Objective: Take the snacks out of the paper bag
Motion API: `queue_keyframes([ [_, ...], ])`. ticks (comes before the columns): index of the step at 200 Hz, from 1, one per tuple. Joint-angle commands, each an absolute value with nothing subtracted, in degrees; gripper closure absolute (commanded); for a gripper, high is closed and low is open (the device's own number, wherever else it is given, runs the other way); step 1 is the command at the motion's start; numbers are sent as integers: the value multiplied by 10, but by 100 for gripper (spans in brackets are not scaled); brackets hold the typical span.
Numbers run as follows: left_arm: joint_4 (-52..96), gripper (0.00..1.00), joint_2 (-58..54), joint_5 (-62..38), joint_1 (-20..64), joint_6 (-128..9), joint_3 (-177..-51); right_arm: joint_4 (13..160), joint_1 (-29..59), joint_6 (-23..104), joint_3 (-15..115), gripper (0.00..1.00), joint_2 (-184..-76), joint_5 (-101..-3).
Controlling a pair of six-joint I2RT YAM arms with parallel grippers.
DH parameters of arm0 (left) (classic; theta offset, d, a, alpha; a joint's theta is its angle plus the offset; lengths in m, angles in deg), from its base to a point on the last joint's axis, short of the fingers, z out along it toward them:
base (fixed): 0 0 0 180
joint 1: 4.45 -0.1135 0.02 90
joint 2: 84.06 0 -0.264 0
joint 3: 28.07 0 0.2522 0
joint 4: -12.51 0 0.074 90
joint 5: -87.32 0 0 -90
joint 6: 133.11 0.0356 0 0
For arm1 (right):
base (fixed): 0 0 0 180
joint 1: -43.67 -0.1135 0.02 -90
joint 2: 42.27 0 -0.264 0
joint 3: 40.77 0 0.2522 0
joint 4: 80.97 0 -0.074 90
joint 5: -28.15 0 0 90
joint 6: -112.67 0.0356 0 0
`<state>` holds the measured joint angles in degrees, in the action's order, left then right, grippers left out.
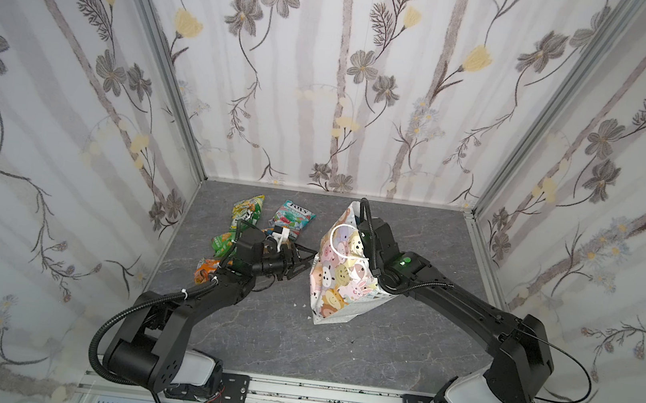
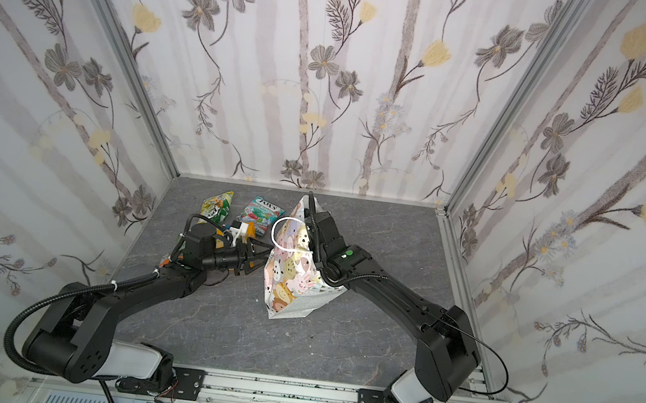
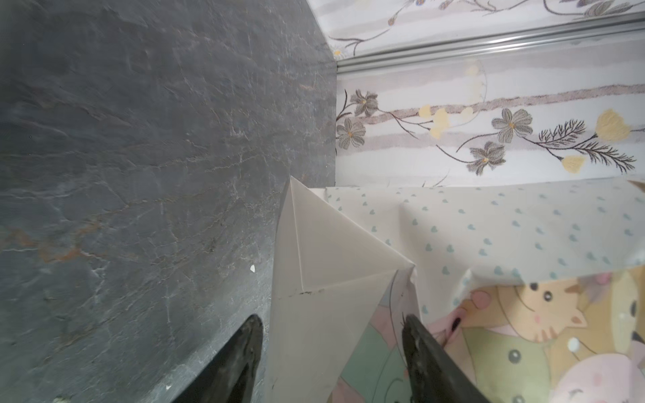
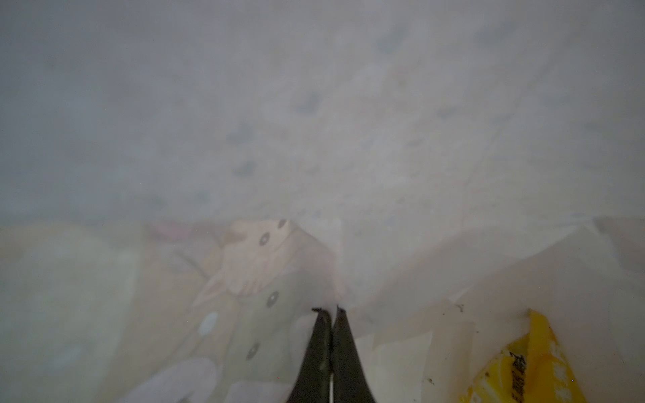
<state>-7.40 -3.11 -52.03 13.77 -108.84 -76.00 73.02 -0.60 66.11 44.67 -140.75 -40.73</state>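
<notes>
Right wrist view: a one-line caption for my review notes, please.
Shut right gripper inside the bag, tips at its paper wall, a yellow packet close by.

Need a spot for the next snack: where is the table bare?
Bare: the near table between paper bag and front rail; also the far right corner. Crowded: far left, snacks beside the left arm.

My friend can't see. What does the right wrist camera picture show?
The right gripper, shut, seems to pinch the inside of the paper bag, whose blurry dotted paper with pale animal pictures fills the view. A yellow snack packet sits beside it in the bag.
</notes>
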Motion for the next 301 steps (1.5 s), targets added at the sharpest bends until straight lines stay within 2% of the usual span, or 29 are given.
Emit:
queue_keyframes([
  [1,-204,45,-2,-563,149,-1157,-764,749,-9,660,451,99,-1414,-396],
  [21,-231,58,12,-564,150,-1171,-761,750,-12,661,447,99,-1416,-395],
  [36,-231,61,11,-564,149,-1169,-762,750,-13,660,446,98,-1416,-394],
  [49,-217,53,1,-560,149,-1160,-764,745,-12,658,443,98,-1414,-401],
  [64,-156,48,-27,-541,145,-1126,-767,731,-10,660,439,96,-1410,-422],
  [71,-102,46,-47,-528,145,-1092,-773,724,-8,660,437,89,-1407,-432],
  [76,-51,44,-64,-514,145,-1059,-780,718,-7,660,437,75,-1406,-440],
  [80,-3,43,-79,-500,145,-1027,-786,712,-8,661,437,70,-1406,-447],
  [98,248,38,-154,-375,147,-867,-832,662,-7,645,440,61,-1412,-483],
  [115,366,30,-185,-280,133,-809,-848,607,-6,628,442,60,-1438,-514],
  [136,395,23,-185,-292,111,-804,-846,577,-7,613,432,52,-1473,-499],
  [172,401,19,-181,-292,111,-805,-838,581,-20,597,434,37,-1508,-480],
  [214,429,17,-200,-263,110,-784,-853,581,-26,583,467,29,-1571,-506],
  [236,474,17,-243,-220,110,-756,-872,595,-30,583,465,31,-1616,-497],
  [253,531,16,-285,-174,110,-725,-898,596,-34,584,463,38,-1631,-480],
  [266,584,16,-307,-137,110,-702,-926,597,-34,585,460,48,-1629,-478],
  [301,685,15,-338,-68,107,-663,-983,595,-34,584,455,85,-1612,-479],
])
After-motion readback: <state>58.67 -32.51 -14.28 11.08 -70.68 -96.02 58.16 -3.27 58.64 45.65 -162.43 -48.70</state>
